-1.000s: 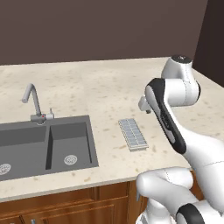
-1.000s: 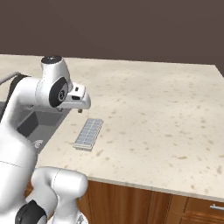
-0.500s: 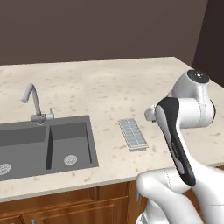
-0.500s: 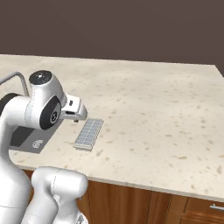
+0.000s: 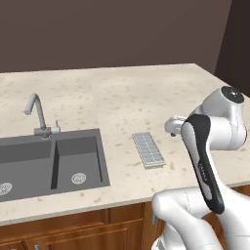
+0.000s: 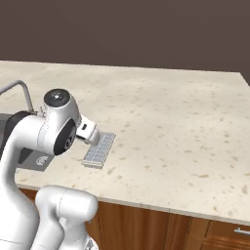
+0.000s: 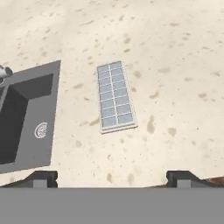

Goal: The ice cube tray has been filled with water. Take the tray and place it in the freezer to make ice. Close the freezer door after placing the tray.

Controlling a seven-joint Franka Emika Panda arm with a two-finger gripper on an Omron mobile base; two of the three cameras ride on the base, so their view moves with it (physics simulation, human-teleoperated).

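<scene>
Tray pickup is what the arm is lining up for: the ice cube tray (image 7: pixel 115 97) is lying flat on the speckled countertop (image 5: pixel 122 102), just beside the dark double sink (image 5: pixel 49 161) and near the front edge. The gripper (image 7: pixel 112 177) is hovering above it, fingertips (image 7: pixel 43 178) spread wide and holding nothing. Best approach, I'd say, is dropping straight down, pinching across the narrow width and keeping it dead level, since those cells are full of water. Room looks generous: bare stone is lying open to the right and behind, with the faucet (image 5: pixel 38 114) standing well apart, though the sink rim and counter edge are sitting close.
</scene>
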